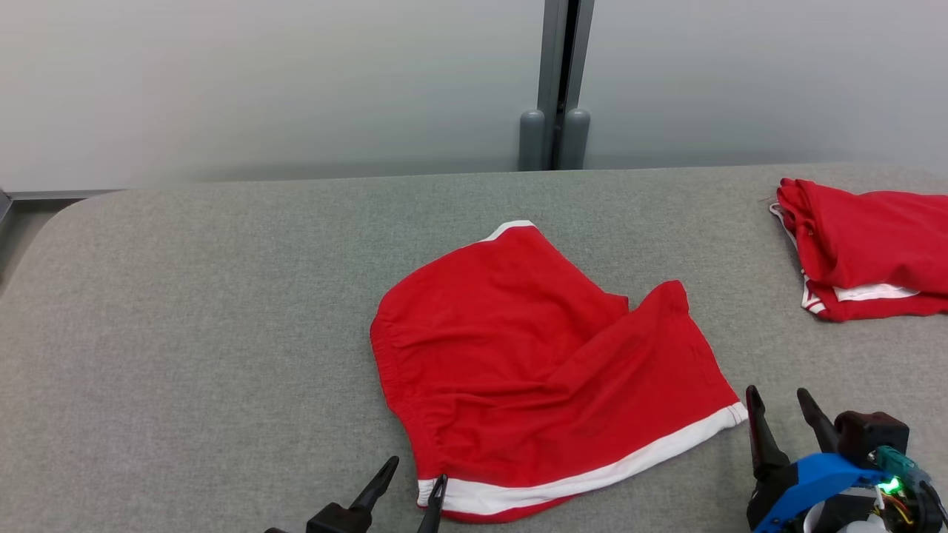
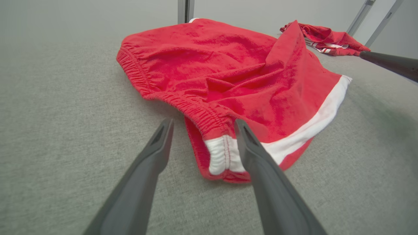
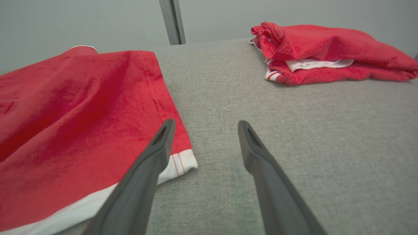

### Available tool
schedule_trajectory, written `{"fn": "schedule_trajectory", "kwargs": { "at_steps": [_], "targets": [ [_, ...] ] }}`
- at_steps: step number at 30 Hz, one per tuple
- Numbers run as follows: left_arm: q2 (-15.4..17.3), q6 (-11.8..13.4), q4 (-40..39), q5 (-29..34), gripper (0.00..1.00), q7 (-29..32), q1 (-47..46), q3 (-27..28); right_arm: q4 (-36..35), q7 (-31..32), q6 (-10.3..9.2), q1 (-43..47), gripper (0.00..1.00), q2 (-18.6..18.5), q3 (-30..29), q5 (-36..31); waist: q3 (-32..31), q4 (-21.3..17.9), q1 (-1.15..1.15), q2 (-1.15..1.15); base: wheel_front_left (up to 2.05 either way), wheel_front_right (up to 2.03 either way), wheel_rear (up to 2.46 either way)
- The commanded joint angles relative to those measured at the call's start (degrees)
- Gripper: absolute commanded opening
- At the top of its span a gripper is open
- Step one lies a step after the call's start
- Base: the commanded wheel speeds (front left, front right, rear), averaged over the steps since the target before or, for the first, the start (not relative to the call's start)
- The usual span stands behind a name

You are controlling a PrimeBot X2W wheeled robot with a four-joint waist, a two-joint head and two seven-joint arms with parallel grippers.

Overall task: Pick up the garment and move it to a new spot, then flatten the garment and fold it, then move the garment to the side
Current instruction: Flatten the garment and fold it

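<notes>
1. The red shorts (image 1: pixel 533 355) lie rumpled and partly spread near the middle of the grey table (image 1: pixel 185 333). Their elastic waistband is to our left and the white-trimmed hem runs along the near side.
2. Our left pincer (image 1: pixel 417 470) has its fingers apart at the shorts' near left corner. The white trim of that corner sits between them, though we cannot tell whether either finger touches the cloth.
3. Our right pincer (image 1: pixel 778 392) is also spread, holding nothing, just beside the hem's right corner.
4. A folded heap of red clothes (image 1: pixel 866 248) rests at the table's far right, well apart from the shorts.
</notes>
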Motion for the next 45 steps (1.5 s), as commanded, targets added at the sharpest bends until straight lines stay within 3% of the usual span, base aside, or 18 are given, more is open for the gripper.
{"fn": "schedule_trajectory", "kwargs": {
  "at_steps": [1,16,17,18,19,20,21,25,35,40,45],
  "targets": [
    [0.71,-0.11,0.73,-1.01,1.0,0.16,-1.44,-1.4,2.27,-0.88,0.01,-1.68,1.0,-0.12,0.28,-0.03,0.53,0.21,-0.01,0.0,0.0,0.0,0.0],
    [1.03,-0.13,6.42,-5.37,1.0,-0.72,-6.77,-10.22,18.9,-3.59,0.01,-8.35,1.0,0.92,2.79,0.55,3.13,1.06,-0.01,0.0,0.0,0.0,0.0],
    [0.84,-0.13,6.74,-5.79,0.98,-0.8,-7.1,-10.51,19.3,-3.65,0.02,-8.45,0.77,1.02,3.08,0.91,3.17,1.11,-0.01,0.0,0.0,0.0,0.0],
    [0.63,-0.13,7.1,-6.26,0.73,-0.9,-7.4,-10.81,19.63,-3.74,0.02,-8.4,0.29,1.15,3.53,1.18,3.19,1.09,-0.01,0.0,0.0,0.0,0.0],
    [0.63,-0.13,7.1,-6.26,0.73,-0.9,-7.4,-10.81,19.63,-3.74,0.02,-8.4,0.29,1.15,3.53,1.18,3.19,1.09,-0.01,0.0,0.0,0.0,0.0],
    [0.53,-0.13,7.42,-6.61,0.22,-0.96,-7.73,-11.09,19.81,-3.82,0.02,-8.26,0.0,1.31,3.91,1.52,3.15,1.05,-0.01,0.0,0.0,0.0,0.0],
    [0.45,-0.13,7.68,-6.87,0.0,-1.06,-7.98,-11.29,19.61,-3.92,0.02,-8.07,0.0,1.4,4.33,1.94,3.08,1.0,-0.01,0.0,0.0,0.0,0.0],
    [0.14,-0.13,8.06,-7.5,0.0,-1.27,-8.51,-11.4,17.12,-4.28,0.01,-6.51,0.0,1.31,6.01,3.71,2.52,0.7,-0.01,0.0,0.0,0.0,0.0],
    [2.54,1.14,2.02,-6.43,0.0,-1.57,-9.23,-8.23,2.42,-4.44,0.01,-1.49,0.0,1.41,11.31,8.39,0.68,-0.47,-0.01,0.0,0.0,0.0,0.0],
    [4.58,1.21,-2.67,-6.2,0.0,-1.59,-13.41,-5.31,-4.76,-3.3,0.01,-5.88,0.0,0.97,13.88,11.31,1.56,-1.2,-0.01,0.0,0.0,0.0,0.0],
    [6.9,0.78,-5.25,-6.57,0.0,-0.65,-23.39,-2.29,-7.92,-0.46,0.01,-15.56,0.0,0.7,14.62,14.59,4.18,-1.73,-0.01,0.0,0.0,0.0,0.0]
  ]
}}
